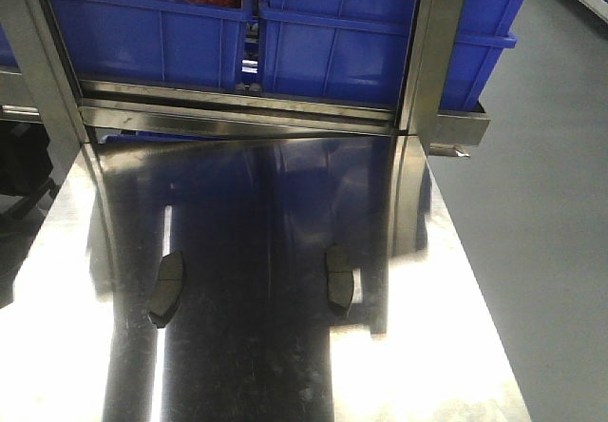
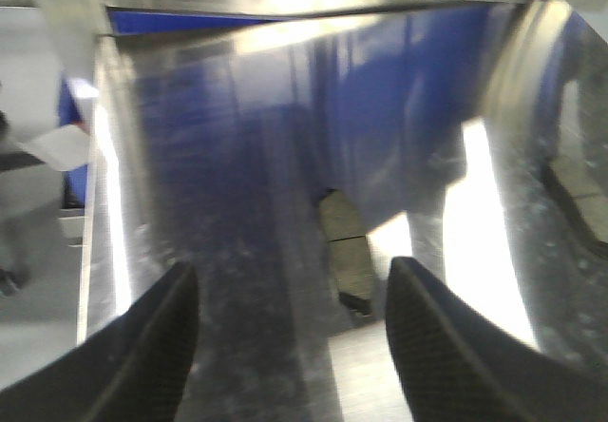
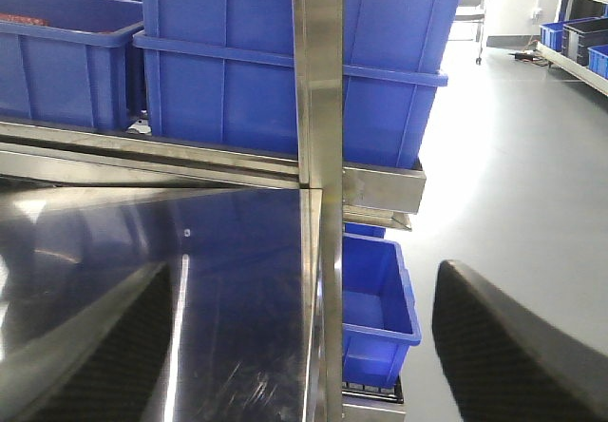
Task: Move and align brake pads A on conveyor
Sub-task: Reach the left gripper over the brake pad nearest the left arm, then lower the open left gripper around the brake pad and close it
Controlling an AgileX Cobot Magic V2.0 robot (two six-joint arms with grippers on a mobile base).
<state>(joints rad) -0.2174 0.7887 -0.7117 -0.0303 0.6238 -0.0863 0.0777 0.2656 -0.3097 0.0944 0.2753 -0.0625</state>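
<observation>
My left pincer [image 2: 293,284] gapes wide, empty. Just beyond it, slightly right of centre, a pad [image 2: 344,246] lies on the table [image 2: 218,203], long axis running away from me. My right pincer [image 3: 304,279], equally open and empty, sees no pad.

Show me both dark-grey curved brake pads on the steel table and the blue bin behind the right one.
Left dark-grey curved brake pad [image 1: 168,289]: front view, flat middle.
Right dark-grey curved brake pad [image 1: 339,278]: front view, flat middle.
Blue plastic bin [image 1: 332,61]: front view, front wall.
</observation>
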